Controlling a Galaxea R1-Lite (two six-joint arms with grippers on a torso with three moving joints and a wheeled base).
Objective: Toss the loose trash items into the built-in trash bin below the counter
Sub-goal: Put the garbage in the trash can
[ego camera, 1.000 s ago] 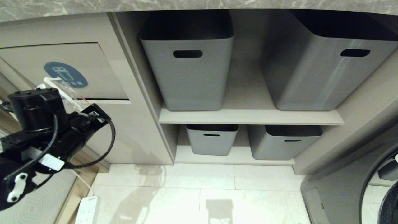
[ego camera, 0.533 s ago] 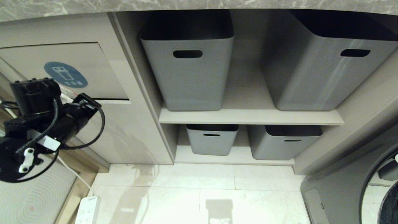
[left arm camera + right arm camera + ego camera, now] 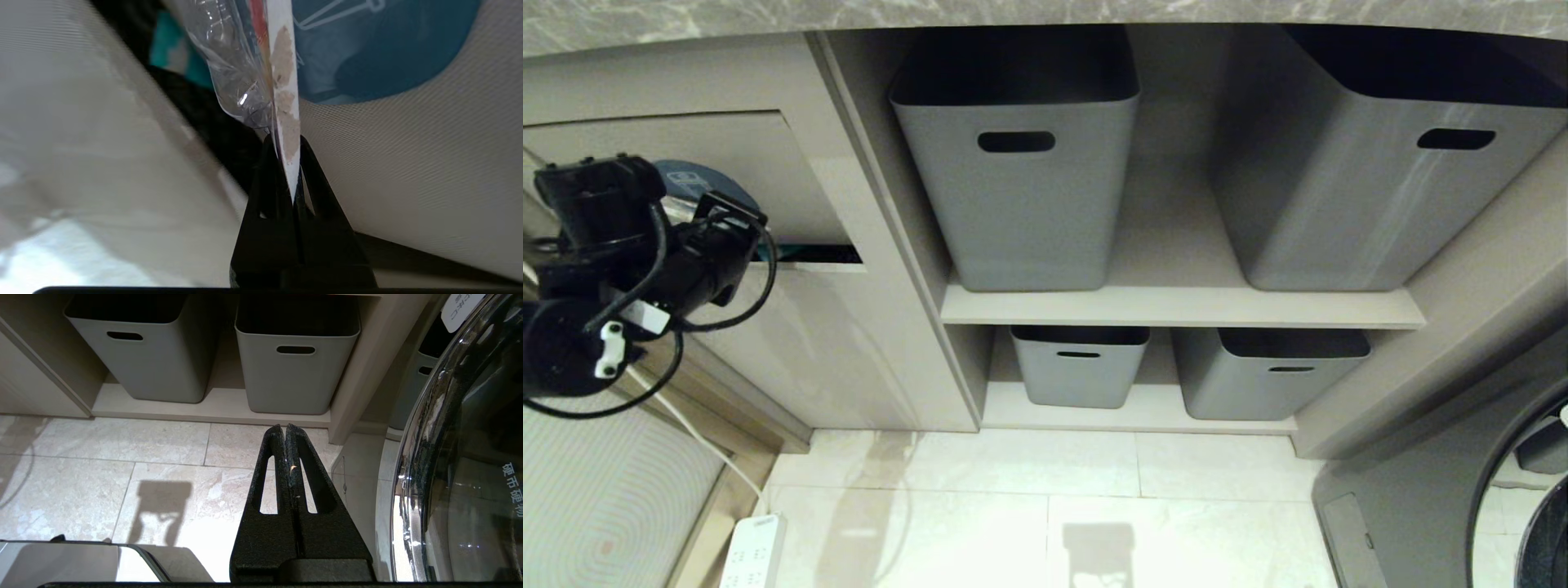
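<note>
We see a home laundry/utility nook, marble-look counter [image 3: 1045, 12] w/ built-in trash bin [image 3: 792, 188] below, grey tubs [image 3: 1017, 163] on beige shelves [image 3: 1176, 309], washer door [image 3: 461, 457], tiled floor [image 3: 1045, 506].

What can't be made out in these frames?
- Head view: the left gripper's fingertips and most of its wrapper are hidden behind the arm.
- Left wrist view: the bin's inside is dark past the flap; a teal scrap is blurred.
- Wrapper's top end: cut off by the frame edge.
</note>
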